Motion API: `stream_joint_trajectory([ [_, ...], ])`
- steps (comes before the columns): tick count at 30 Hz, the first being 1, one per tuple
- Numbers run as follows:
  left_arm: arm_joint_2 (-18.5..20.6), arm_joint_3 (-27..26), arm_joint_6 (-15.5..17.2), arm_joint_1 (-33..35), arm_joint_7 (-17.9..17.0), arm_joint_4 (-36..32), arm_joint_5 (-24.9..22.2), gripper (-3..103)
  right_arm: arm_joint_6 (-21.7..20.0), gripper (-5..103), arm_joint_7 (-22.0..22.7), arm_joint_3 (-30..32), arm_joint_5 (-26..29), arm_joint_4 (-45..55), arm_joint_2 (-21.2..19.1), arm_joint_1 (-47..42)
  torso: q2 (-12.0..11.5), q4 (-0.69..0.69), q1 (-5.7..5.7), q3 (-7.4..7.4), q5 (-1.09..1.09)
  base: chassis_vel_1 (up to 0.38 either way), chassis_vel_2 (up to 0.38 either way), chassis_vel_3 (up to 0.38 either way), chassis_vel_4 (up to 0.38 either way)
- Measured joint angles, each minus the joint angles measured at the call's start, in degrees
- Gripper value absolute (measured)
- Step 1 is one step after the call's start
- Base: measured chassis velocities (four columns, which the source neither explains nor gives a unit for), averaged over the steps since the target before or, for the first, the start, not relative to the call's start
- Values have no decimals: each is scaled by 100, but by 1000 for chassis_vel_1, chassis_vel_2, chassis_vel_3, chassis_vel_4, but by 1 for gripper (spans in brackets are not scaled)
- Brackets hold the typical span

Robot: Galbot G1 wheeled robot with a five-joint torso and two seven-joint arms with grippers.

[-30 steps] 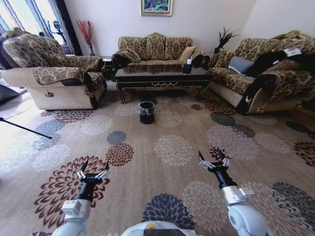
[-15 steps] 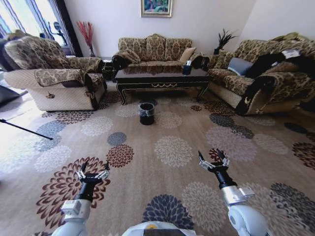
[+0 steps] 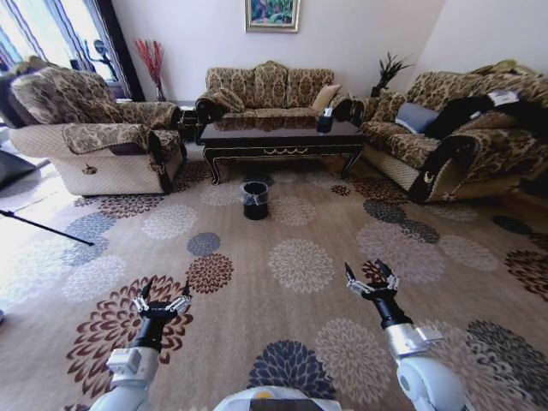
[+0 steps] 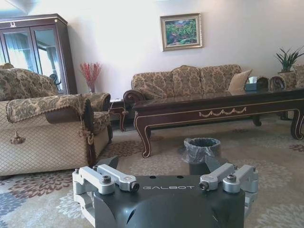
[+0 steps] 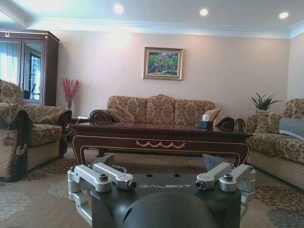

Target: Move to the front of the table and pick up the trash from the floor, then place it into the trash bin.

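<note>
A living room with a floral-patterned carpet (image 3: 300,265) stretching from the robot to the furniture. Three patterned sofas ring the far side: one against the back wall (image 3: 270,86), one armchair-style sofa on the robot's left (image 3: 94,128), and one on its right (image 3: 462,128). A framed painting (image 3: 272,13) hangs above the back sofa.

Far ahead of both pincers, in front of the back sofa, stands the table (image 3: 278,135) — long, low, dark and glossy, with gold scrollwork on its front edge. A tissue box (image 3: 325,120) sits near its right end.

Just in front of the table, well beyond the pincers and roughly between their two lines of reach, is the trash bin (image 3: 254,197), small, round and black with a shiny bag liner. It stands on the carpet, close to the table's front edge but apart from it.

The left gripper (image 3: 161,295) hovers well above the carpet at the near left, fingers spread wide, holding nothing. The right gripper (image 3: 370,278) hovers at the near right — also spread wide and empty.

Small litter pieces cannot be made out against the carpet's printed flowers.
</note>
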Motion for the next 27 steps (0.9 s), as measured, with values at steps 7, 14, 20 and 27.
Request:
stream_joint_trajectory([
  [7, 0, 0, 0, 0, 0, 0, 0, 100, 0, 100, 0, 0, 0, 0, 0, 0, 164, 0, 56, 109, 0, 0, 0, 0, 0],
  [14, 0, 0, 0, 0, 0, 0, 0, 100, 0, 100, 0, 0, 0, 0, 0, 0, 313, 0, 106, 207, 0, 0, 0, 0, 0],
  [20, 0, 0, 0, 0, 0, 0, 0, 100, 0, 100, 0, 0, 0, 0, 0, 0, 448, 0, 155, 294, 0, 0, 0, 0, 0],
  [27, 0, 0, 0, 0, 0, 0, 0, 100, 0, 100, 0, 0, 0, 0, 0, 0, 619, 0, 222, 397, 0, 0, 0, 0, 0],
])
